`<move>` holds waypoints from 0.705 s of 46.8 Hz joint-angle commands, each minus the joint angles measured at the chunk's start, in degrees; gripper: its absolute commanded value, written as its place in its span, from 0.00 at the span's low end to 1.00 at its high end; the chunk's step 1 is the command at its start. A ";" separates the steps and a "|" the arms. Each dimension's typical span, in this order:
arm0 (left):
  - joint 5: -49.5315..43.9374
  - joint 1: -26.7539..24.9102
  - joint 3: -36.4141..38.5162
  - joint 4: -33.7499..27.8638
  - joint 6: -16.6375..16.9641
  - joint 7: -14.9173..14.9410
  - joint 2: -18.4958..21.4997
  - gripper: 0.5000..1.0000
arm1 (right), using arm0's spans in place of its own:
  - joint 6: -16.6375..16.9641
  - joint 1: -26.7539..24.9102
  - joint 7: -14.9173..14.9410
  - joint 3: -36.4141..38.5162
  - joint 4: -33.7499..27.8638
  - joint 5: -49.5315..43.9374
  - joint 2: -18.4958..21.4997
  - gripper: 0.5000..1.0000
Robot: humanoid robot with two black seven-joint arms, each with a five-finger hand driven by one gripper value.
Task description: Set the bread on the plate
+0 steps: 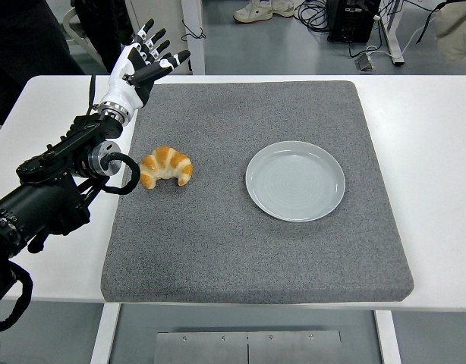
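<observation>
Fingers [159, 45] on my left hand [138, 68] are spread wide and hold nothing; hand sits upper left of frame, raised near the far left corner of the grey mat [294, 258], palm turned toward frame centre. My read: an open pre-grasp pose, not yet committed to a descent.

Head view, only view avail.:
- Bread [166, 166], a croissant, lies on the mat at left-centre of frame, well below the hand in the picture and just right of the forearm w/ its black cable loop [121, 173]. Not touched by any finger.
- Plate [295, 180] sits right of centre on the same mat, bare, well apart from the bread. Probably set there so one sideways carry across the mat finishes the job.
- Mat likely there to stop bread and plate sliding on the white table [430, 152].
- Right arm: not in view.
- Person in dark clothing at top left corner, behind the table; hands not visible.

Judgement: task at start stage, bread not yet picked. Next move needs the hand brought back toward frame bottom and down over the croissant; risk is crushing the soft pastry.
</observation>
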 commanded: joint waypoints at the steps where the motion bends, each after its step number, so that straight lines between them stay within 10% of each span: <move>1: -0.03 0.01 0.13 0.00 -0.56 -0.89 0.08 0.94 | 0.01 0.00 -0.03 0.00 0.01 -0.03 0.00 1.00; 33: -0.65 -1.40 -0.22 -4.12 3.57 0.68 1.66 0.93 | 0.01 0.18 0.06 0.09 0.09 0.06 0.00 1.00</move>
